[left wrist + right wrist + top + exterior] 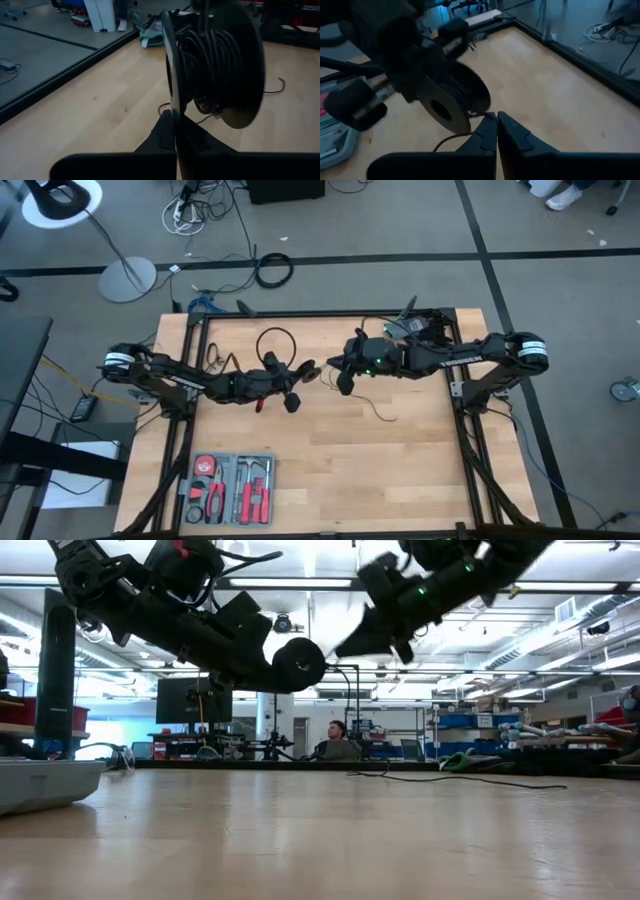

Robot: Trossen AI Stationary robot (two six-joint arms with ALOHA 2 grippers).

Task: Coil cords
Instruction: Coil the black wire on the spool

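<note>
A black reel (215, 65) with two round disc sides carries the thin black cord wound on its core. My left gripper (175, 122) is shut on it above the table's middle (292, 400). My right gripper (496, 122) hangs shut just right of the reel (345, 380), also above the table. A thin strand of cord (476, 116) runs from the reel to its fingertips. The cord's loose tail (378, 408) lies on the wood below the right gripper. My left gripper pinches the rim of the reel's nearer disc (172, 102) between its two fingers, edge-on. The fingers come from the table's left, slanting slightly down. The reel is lifted clear of the table, discs upright. My right gripper is shut on the thin strand (482, 115) where it leaves the reel, at its fingertips. The fingers come from the table's right, slanting down. The strand between fingers and reel is short, and more cord (445, 141) curves slack below.
An open tool case (232, 488) lies at the near left of the table. A loop of black cable (275, 340) sticks out from the left arm above the table. Black frame rails (320, 314) edge the table. A person (338, 745) sits in the room beyond.
</note>
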